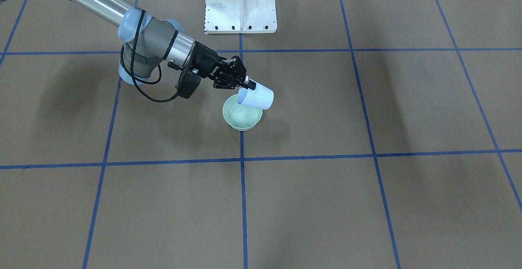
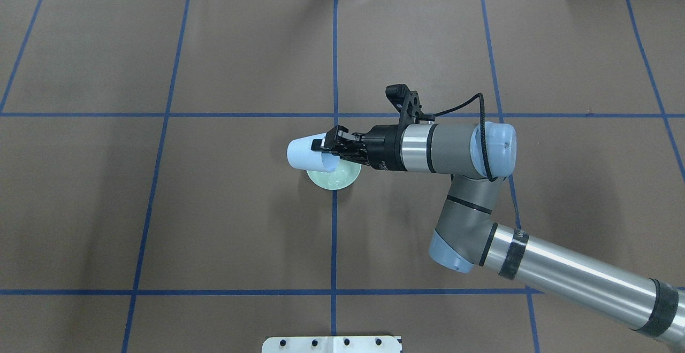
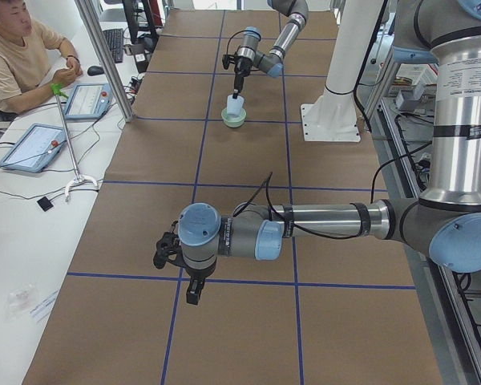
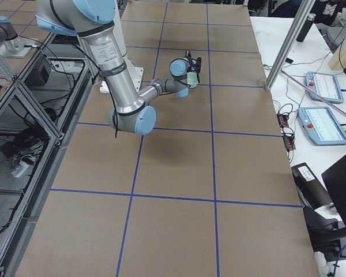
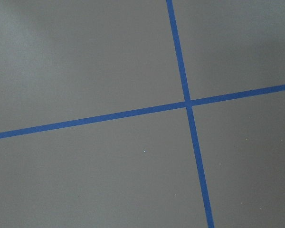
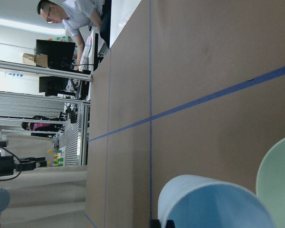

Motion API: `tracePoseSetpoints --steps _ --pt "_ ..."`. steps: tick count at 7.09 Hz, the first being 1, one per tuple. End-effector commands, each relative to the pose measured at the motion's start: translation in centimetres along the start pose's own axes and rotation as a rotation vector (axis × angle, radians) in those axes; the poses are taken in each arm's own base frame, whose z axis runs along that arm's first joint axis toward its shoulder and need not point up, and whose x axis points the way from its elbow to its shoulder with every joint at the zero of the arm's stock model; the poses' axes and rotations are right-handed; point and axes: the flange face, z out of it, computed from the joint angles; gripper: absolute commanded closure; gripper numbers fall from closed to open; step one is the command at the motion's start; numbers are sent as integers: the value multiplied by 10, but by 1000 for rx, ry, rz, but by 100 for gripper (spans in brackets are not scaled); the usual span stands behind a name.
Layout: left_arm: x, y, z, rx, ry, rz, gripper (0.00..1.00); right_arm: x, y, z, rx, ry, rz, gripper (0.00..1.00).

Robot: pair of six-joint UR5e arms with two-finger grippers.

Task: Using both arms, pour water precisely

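While the paper cup (image 1: 257, 97) is tipped: the right gripper (image 1: 240, 82) is clamped on its wall at the rim, with the mouth low over the pale green bowl (image 1: 244, 127) and the base pointing away from the arm.
Pouring well: by my judgement, turn the wrist slowly and hold the lip over the bowl's middle. Any sideways drift would send drops onto the brown table cover (image 1: 326, 110).
Water (image 1: 240, 115): only a faint sheen inside the bowl. No stream can be made out, and what remains in the cup is hidden.
Left gripper (image 3: 193, 295): points down over the table, well apart from the bowl. Only the side camera shows it, and its fingers are wide apart.
Left wrist view: nothing but crossed blue tape lines (image 5: 187, 102).
Right wrist view: shows the cup's open mouth and part of the bowl, with the table and the room beyond.
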Motion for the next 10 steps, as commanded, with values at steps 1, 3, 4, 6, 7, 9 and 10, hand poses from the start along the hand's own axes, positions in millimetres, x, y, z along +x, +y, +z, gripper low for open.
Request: tracePoseSetpoints --steps 1,3,4,6,7,9,10 --pt "-1 0 1 -1 0 0 0 -30 3 0 22 158 5 100" --pt "-1 1 1 -2 0 -1 0 -68 11 -15 32 314 -3 100" --pt "-3 7 4 -10 2 -7 0 -74 7 -22 42 399 -16 100" --pt "-4 13 7 -15 4 -12 0 -68 -14 -46 68 531 -37 100" --pt "-4 13 7 -15 4 -12 0 -61 -33 -62 56 592 -30 100" --pt "-4 14 7 -16 6 -11 0 -42 -68 -83 36 732 -70 100" --pt "-5 14 7 -16 6 -13 0 -20 -78 -103 20 767 -119 100"
